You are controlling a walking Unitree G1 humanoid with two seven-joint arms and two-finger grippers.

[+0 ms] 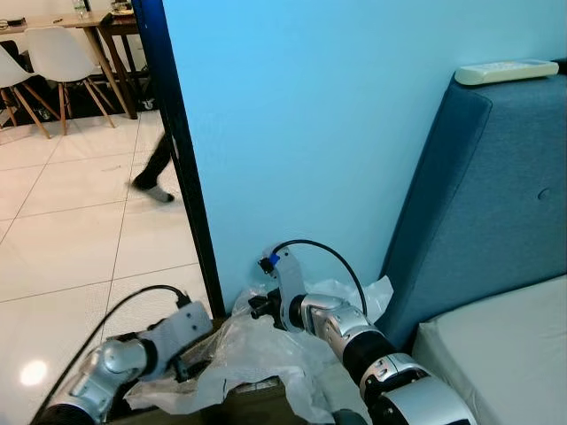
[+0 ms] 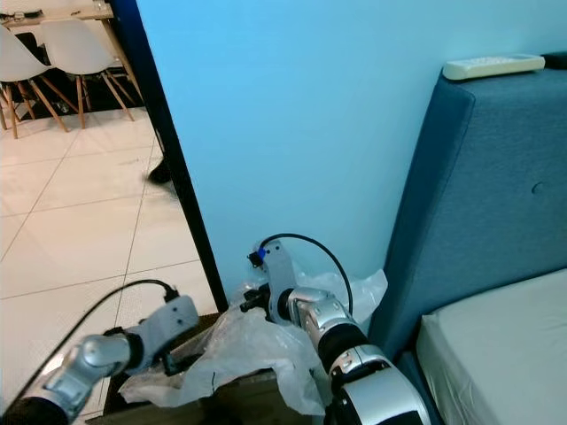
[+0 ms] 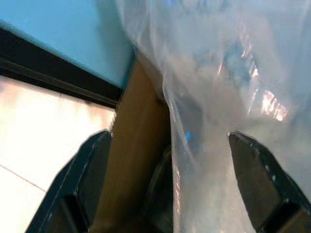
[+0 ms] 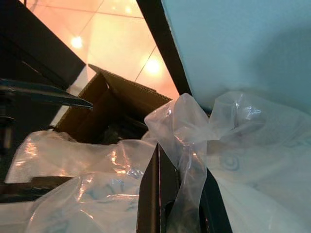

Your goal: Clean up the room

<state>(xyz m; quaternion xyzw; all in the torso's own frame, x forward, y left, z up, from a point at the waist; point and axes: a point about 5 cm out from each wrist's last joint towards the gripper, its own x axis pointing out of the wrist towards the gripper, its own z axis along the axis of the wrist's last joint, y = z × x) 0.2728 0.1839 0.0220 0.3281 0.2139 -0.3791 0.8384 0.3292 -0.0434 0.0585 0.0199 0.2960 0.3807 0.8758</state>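
Far left, white chairs (image 1: 53,53) and a person's leg (image 1: 158,168) on the tiled floor (image 1: 80,239), well apart from my work.

My left tool (image 1: 182,363) sits low at the near left, at the left edge of the clear plastic bag (image 1: 257,354). In the left wrist view its fingers (image 3: 90,170) stand spread apart, open, with the bag film and the edge of the cardboard box (image 3: 138,155) between them; nothing pinched yet.

The bag lies draped over the box (image 4: 104,104) at the foot of the blue wall (image 1: 337,115), between my two arms, its long spread running left to right from one tool to the other.

My right tool (image 1: 257,305) is at the bag's far right top, against the wall. In the right wrist view its fingers (image 4: 155,194) are closed on a twisted neck of the bag.

So the right side is held and the left edge hangs loose just ahead of my left tool; I judge the left one only needs to close on the film in its gap.

Right: blue headboard (image 1: 478,195), a remote (image 1: 505,71) on top, mattress (image 1: 505,345) near right.
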